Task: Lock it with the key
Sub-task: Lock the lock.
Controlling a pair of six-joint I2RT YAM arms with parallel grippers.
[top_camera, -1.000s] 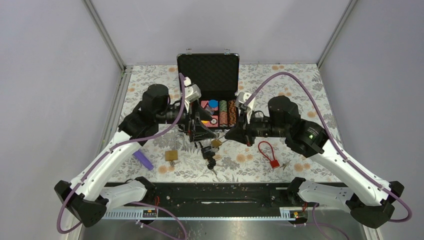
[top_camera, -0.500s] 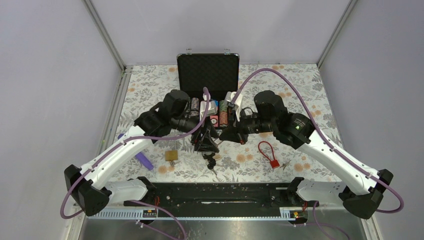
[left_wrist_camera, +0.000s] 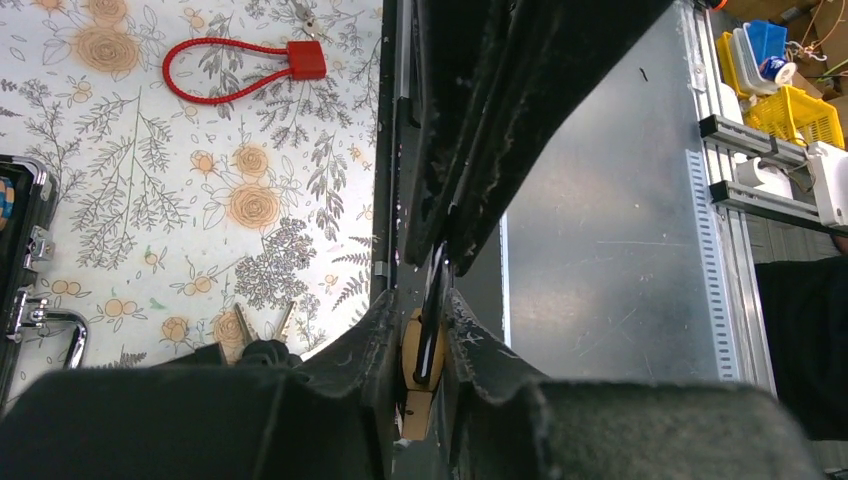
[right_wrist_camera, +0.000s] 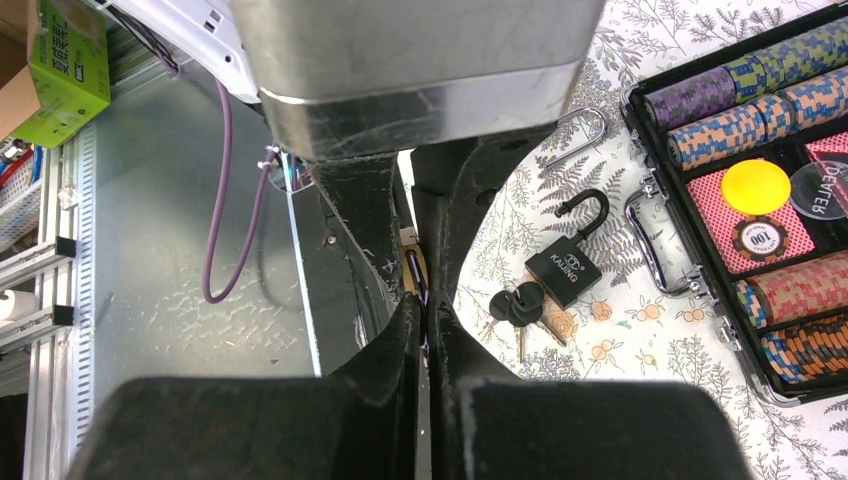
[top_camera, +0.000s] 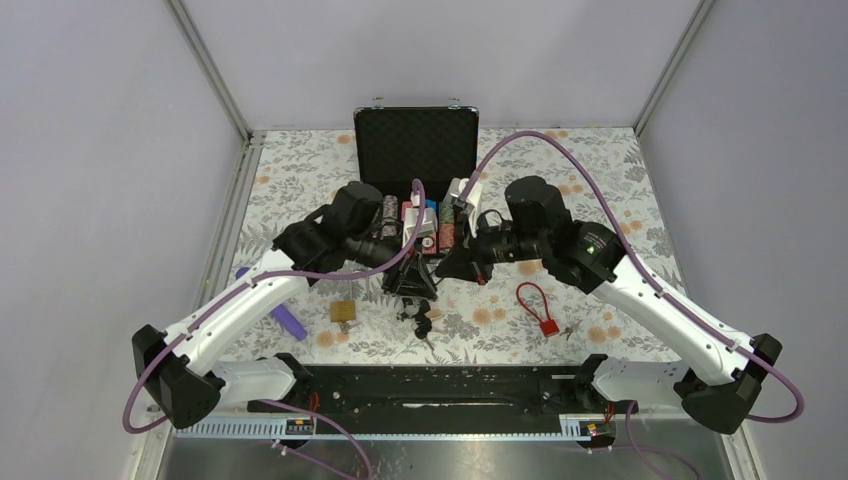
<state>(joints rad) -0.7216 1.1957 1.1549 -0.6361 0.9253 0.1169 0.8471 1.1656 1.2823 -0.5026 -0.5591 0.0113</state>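
In the left wrist view a small brass padlock (left_wrist_camera: 413, 352) sits between the pads of my left gripper (left_wrist_camera: 420, 302), which press on both its faces. The shackle stands up from the padlock. From above, the fingers (left_wrist_camera: 470, 190) of my right gripper reach down to it. In the right wrist view my right gripper (right_wrist_camera: 428, 306) is shut on the thin shackle (right_wrist_camera: 421, 290), and a sliver of the brass padlock (right_wrist_camera: 410, 264) shows beyond it. From overhead the left gripper (top_camera: 412, 280) and right gripper (top_camera: 446, 268) meet tip to tip above the mat, hiding most of the padlock and its shackle.
An open black case (top_camera: 418, 150) with poker chips (right_wrist_camera: 760, 120) stands behind the grippers. On the floral mat lie a black padlock (right_wrist_camera: 565, 268) with open shackle, black keys (right_wrist_camera: 515, 303), a red cable lock (top_camera: 537, 308), another brass padlock (top_camera: 343, 311) and a purple piece (top_camera: 288, 320).
My left arm swung right toward the middle and its jaws closed around the brass padlock at the right gripper's tip. The right arm shifted slightly left and back, still shut.
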